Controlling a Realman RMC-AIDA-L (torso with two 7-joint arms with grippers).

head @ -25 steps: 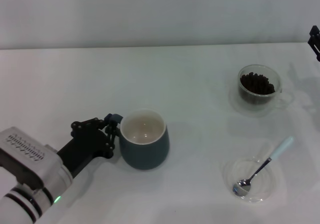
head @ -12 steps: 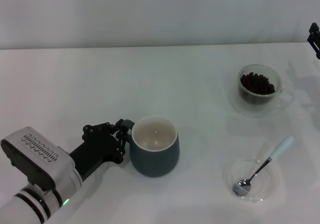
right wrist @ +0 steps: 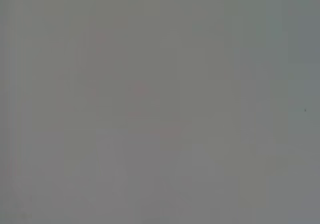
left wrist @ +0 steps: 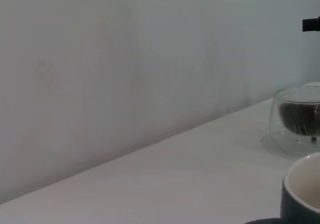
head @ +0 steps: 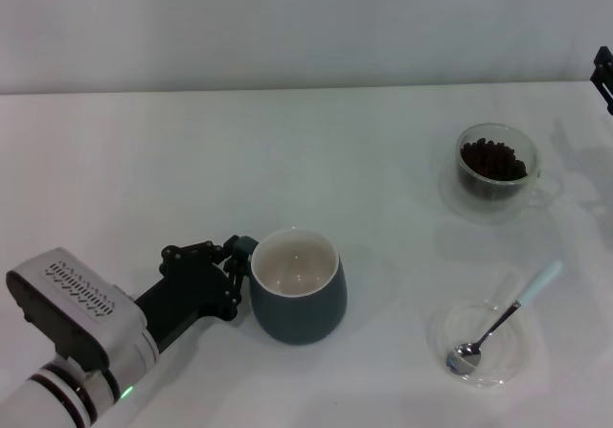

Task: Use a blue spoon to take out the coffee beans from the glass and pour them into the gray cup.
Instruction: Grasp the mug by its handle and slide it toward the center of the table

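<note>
The left gripper [head: 238, 256] is sitting low on the white table [head: 192, 160] at the near left, its dark fingers closed on the loop handle of the gray cup [head: 297, 299]. The cup is standing upright just to the right of the gripper, its creamy inside showing bare. In the left wrist view only a slice of the cup's rim and dark wall [left wrist: 302, 194] is showing at the edge of the picture.

To the right, at about the same nearness, a flat clear saucer [head: 479, 344] is lying on the table, and the blue spoon [head: 503, 318] is resting in it: the shiny bowl is lying inside the dish on its near side, while the pale blue handle is pointing up and away over the far right rim. Nothing is touching the spoon.

Farther back on the right, the glass [head: 495, 169] is standing upright, well apart from the cup and the saucer. The coffee beans [head: 492, 158] are filling much of it as a dark heap. The left wrist view is also catching the glass [left wrist: 299, 118] across the table, with the beans a dark band inside it.

At the far right edge a small dark piece of the right gripper [head: 603, 76] is hanging above the table's far corner; I cannot tell whether its fingers are open or closed. The right wrist view is showing only a plain gray blur
</note>
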